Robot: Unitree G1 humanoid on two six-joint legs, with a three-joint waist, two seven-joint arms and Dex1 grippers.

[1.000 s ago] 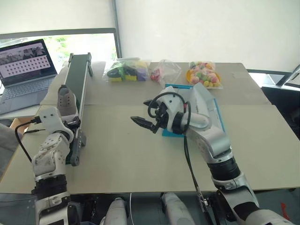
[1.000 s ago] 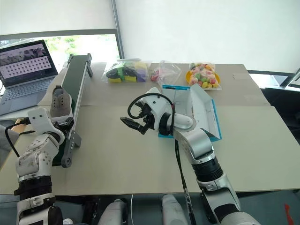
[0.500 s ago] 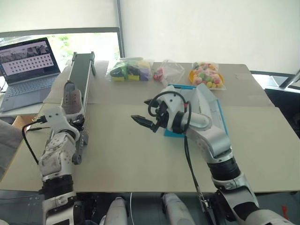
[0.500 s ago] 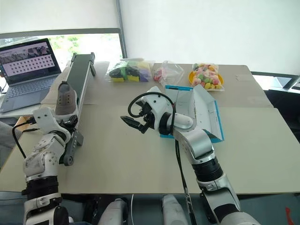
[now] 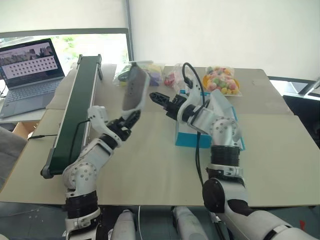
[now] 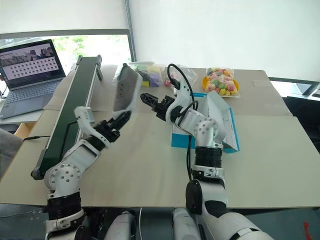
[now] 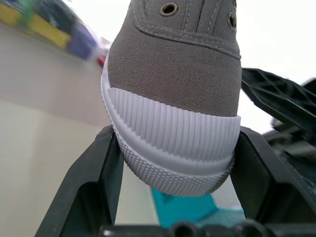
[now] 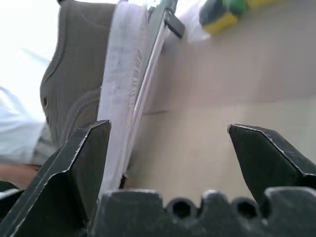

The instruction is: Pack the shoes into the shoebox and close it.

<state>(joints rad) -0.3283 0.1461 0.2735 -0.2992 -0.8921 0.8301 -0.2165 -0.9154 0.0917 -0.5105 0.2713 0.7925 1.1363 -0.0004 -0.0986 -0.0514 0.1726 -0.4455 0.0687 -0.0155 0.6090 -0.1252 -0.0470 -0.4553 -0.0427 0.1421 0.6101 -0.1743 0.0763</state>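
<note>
Grey shoe (image 5: 135,89), no legible branding

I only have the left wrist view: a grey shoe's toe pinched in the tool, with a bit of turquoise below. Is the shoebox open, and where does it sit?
Observer: The shoebox stands open on the table with its lid flap raised, to the right of the shoe.
Operator: How is the shoe held?
Observer: The left tool holds it in the air, toe down and heel up.
Operator: And the other arm?
Observer: The right tool is open and points at the shoe without touching it.
</note>
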